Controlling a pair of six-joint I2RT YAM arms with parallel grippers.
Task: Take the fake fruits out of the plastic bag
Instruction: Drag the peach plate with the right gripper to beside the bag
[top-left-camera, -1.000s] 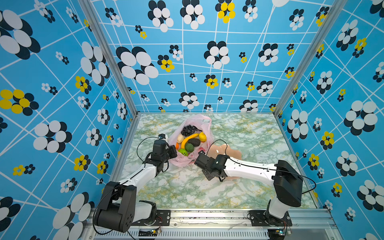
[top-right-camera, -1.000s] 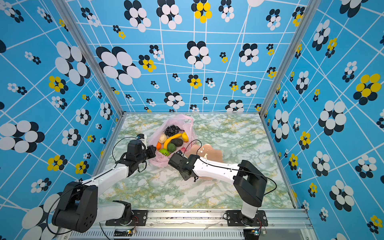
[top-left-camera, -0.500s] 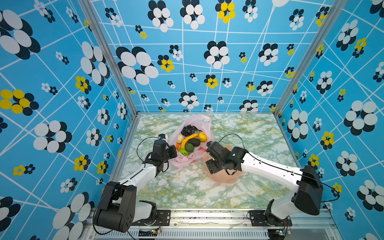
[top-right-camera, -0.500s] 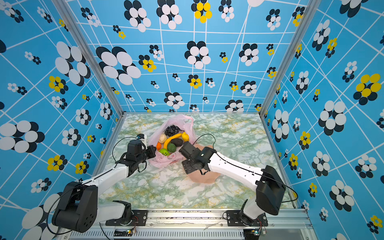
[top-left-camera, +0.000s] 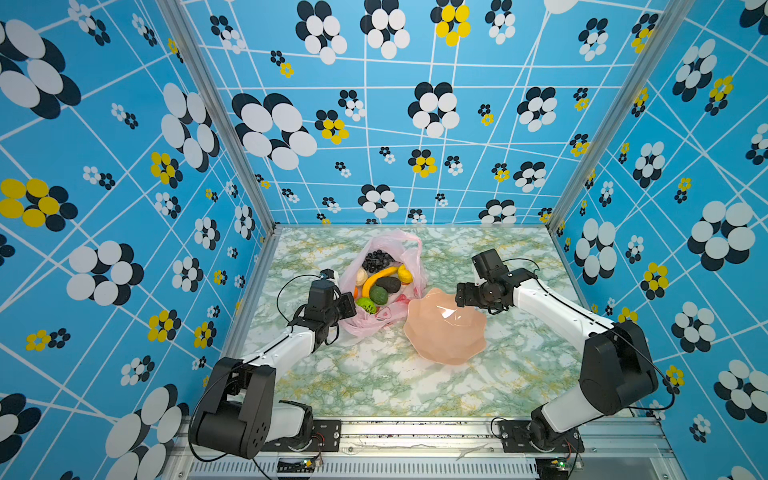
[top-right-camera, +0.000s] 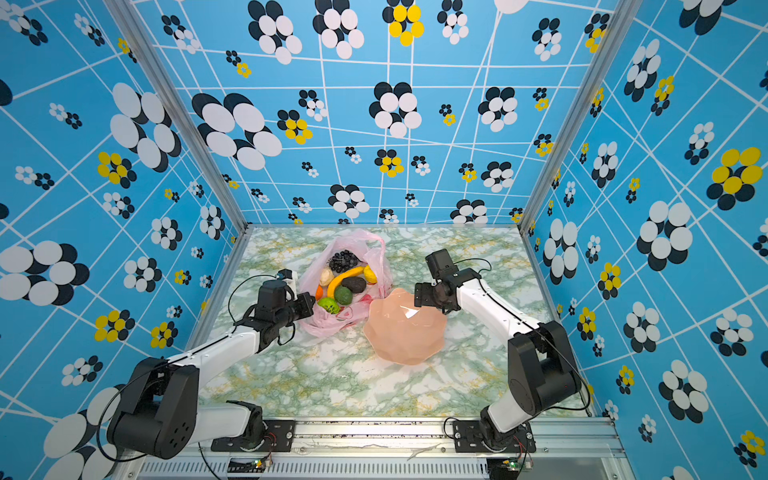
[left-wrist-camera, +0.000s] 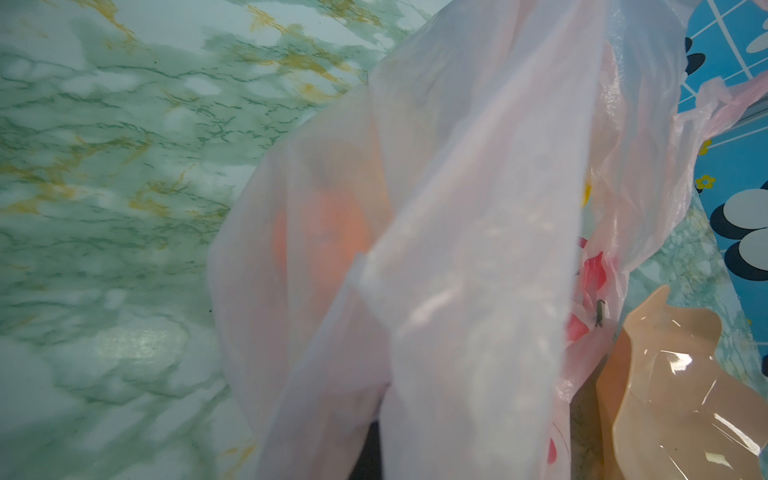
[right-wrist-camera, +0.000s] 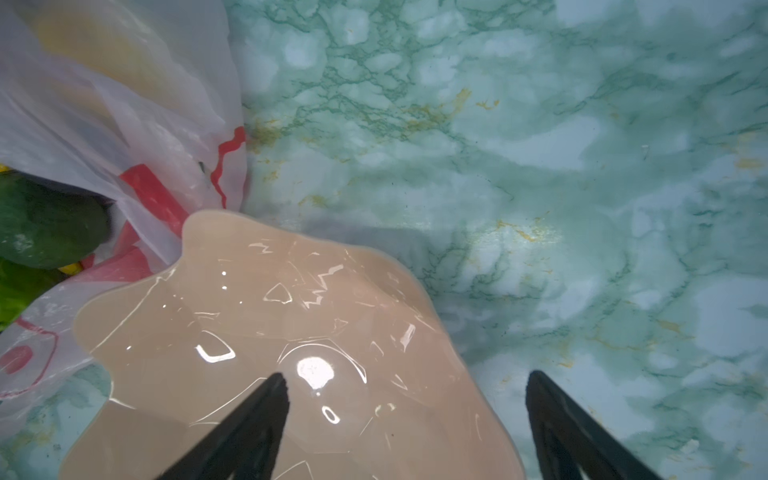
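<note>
The pink plastic bag (top-left-camera: 405, 254) (top-right-camera: 368, 249) lies open at the back left of the table in both top views. The fake fruits lie inside it: grape bunch (top-left-camera: 377, 260), banana (top-left-camera: 376, 279), avocado (top-left-camera: 389, 284), yellow ribbed fruit (top-left-camera: 405, 274), pale piece (top-left-camera: 361, 276), green fruits (top-left-camera: 378, 295). My left gripper (top-left-camera: 348, 305) is shut on the bag's left rim. In the left wrist view the bag film (left-wrist-camera: 457, 208) covers the jaws, and an orange (left-wrist-camera: 332, 232) shows through it. My right gripper (top-left-camera: 460, 296) (right-wrist-camera: 407, 384) is open and empty, over the far right rim of the peach bowl (top-left-camera: 444, 332).
The scalloped peach bowl (top-right-camera: 405, 328) (right-wrist-camera: 249, 332) sits empty just right of the bag, touching it. Blue flowered walls stand on three sides of the marble table (top-left-camera: 374, 386). A green fruit (right-wrist-camera: 45, 220) shows at the bag's mouth in the right wrist view.
My right gripper has opened and swung right, from in front of the bag to the bowl's far right rim. The bowl now shows in full. The left arm has not moved.
</note>
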